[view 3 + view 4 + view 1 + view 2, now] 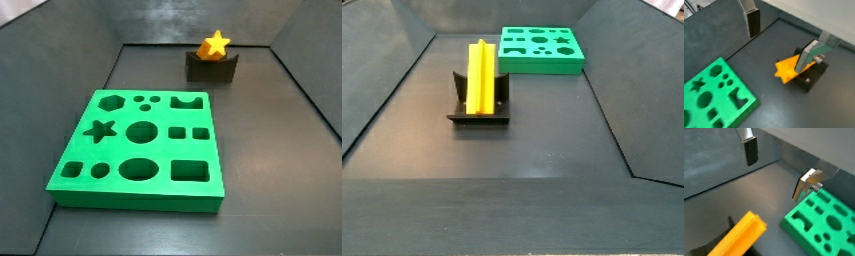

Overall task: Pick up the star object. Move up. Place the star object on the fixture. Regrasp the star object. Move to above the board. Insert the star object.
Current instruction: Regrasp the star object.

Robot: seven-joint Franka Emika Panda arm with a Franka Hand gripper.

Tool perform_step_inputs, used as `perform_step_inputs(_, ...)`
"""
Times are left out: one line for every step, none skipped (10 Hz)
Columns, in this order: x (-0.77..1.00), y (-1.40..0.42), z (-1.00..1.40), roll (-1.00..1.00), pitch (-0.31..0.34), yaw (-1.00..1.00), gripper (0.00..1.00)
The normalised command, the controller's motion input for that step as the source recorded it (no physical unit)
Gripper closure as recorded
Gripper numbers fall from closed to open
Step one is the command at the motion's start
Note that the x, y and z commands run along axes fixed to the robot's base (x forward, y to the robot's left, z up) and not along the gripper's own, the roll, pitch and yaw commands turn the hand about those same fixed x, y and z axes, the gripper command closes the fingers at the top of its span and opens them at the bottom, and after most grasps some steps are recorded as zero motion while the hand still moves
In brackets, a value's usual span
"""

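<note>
The orange-yellow star object (481,75) lies lengthwise in the notch of the dark fixture (478,116); in a side view it shows end-on as a star (215,44) on the fixture (211,68). The green board (140,150) with its cut-out holes lies flat on the floor, apart from the fixture. My gripper (781,37) is open and empty, with its fingers (753,20) spread wide. It hangs above the floor, and the star object (787,69) shows beside one finger, not between the two. It also shows in a wrist view (741,235). The gripper is out of both side views.
Dark grey walls close in the work floor on all sides (396,80). The board (543,50) lies at the far end from the fixture in a side view. The board also shows in both wrist views (717,95) (821,225).
</note>
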Motion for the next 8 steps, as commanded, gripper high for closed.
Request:
perform_step_inputs(0.0,-0.02,0.01,1.0,0.025,0.04,0.0)
perform_step_inputs(0.0,-0.02,0.01,1.0,0.024,0.04,0.0)
perform_step_inputs(0.0,-0.01,0.01,1.0,0.025,0.05,0.0)
perform_step_inputs(0.0,-0.02,0.01,1.0,0.032,0.05,0.0)
perform_step_inputs(0.01,-0.02,0.01,1.0,0.038,0.05,0.0)
perform_step_inputs(0.03,-0.02,0.0,1.0,0.046,0.05,0.0)
perform_step_inputs(0.04,-0.02,0.0,1.0,0.054,0.06,0.0)
perform_step_inputs(0.06,-0.03,0.0,1.0,0.068,0.06,0.0)
